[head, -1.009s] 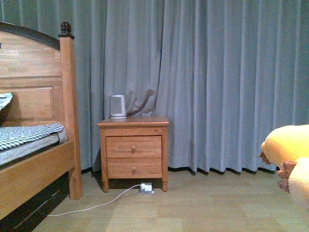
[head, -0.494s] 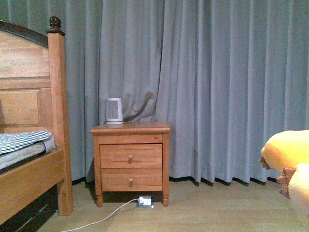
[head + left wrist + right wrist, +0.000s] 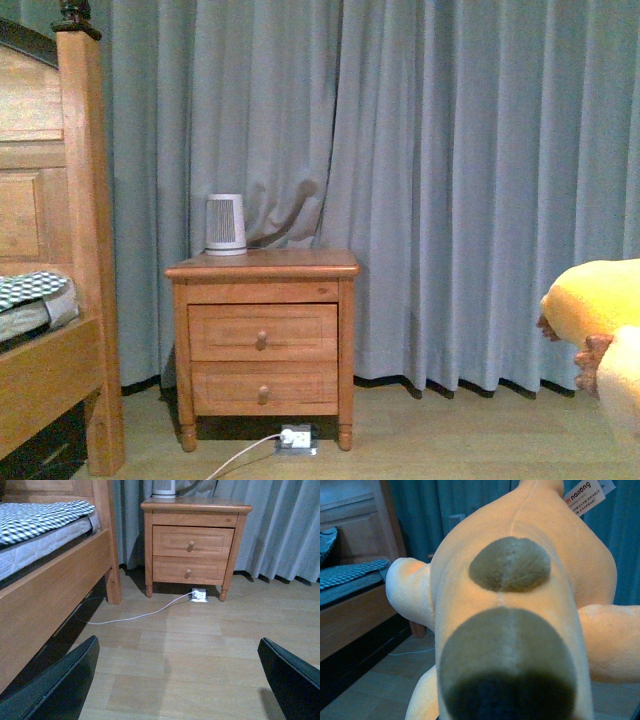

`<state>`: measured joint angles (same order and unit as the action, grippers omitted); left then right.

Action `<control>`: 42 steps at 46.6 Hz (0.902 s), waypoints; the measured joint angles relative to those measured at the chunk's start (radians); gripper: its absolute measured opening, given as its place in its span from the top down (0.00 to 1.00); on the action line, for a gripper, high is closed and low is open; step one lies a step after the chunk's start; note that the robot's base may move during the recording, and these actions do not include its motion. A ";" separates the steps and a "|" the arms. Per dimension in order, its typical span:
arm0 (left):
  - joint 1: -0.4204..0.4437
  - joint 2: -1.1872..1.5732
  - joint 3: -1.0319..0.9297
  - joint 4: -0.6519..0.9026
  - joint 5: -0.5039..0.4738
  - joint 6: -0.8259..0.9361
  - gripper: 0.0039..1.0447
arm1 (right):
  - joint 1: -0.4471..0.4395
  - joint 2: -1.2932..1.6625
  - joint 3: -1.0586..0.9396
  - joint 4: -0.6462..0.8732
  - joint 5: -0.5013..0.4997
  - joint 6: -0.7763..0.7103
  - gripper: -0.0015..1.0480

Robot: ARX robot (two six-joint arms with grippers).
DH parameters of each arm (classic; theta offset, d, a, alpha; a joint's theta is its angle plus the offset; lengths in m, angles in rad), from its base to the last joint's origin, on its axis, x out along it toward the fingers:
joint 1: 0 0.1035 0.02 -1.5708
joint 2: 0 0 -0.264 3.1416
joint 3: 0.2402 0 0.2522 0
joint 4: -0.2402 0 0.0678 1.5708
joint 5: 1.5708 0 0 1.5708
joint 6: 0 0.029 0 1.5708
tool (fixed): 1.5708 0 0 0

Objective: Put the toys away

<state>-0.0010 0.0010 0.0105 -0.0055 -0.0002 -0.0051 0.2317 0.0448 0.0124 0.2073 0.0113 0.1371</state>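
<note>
One orange-yellow plush toy (image 3: 520, 605) fills the right wrist view, hiding the right tool, whose grip cannot be told; the left tool (image 3: 177, 680) gapes wide, empty.

The room is dim, with soft, even light. My right wrist view looks bluish and a bit grainy. Dark shadow lies under the stand (image 3: 262, 335) and the bed (image 3: 50, 602). In my right wrist view the toy (image 3: 515, 595) is very close and blurry.

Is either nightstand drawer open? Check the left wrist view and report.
No, the upper drawer and the lower drawer both sit flush with the front of the nightstand.
</note>
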 joint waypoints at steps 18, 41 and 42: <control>0.000 0.000 0.000 0.000 0.000 0.000 0.06 | 0.000 0.000 0.000 0.000 0.001 0.000 0.91; 0.000 0.000 0.000 0.000 0.000 0.000 0.06 | 0.000 0.000 0.000 0.000 0.000 0.000 0.91; 0.000 0.000 0.000 0.000 0.000 0.000 0.06 | 0.000 0.000 0.000 0.000 0.000 0.000 0.91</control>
<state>-0.0010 0.0006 0.0105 -0.0055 -0.0002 -0.0048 0.2317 0.0448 0.0124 0.2073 0.0116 0.1375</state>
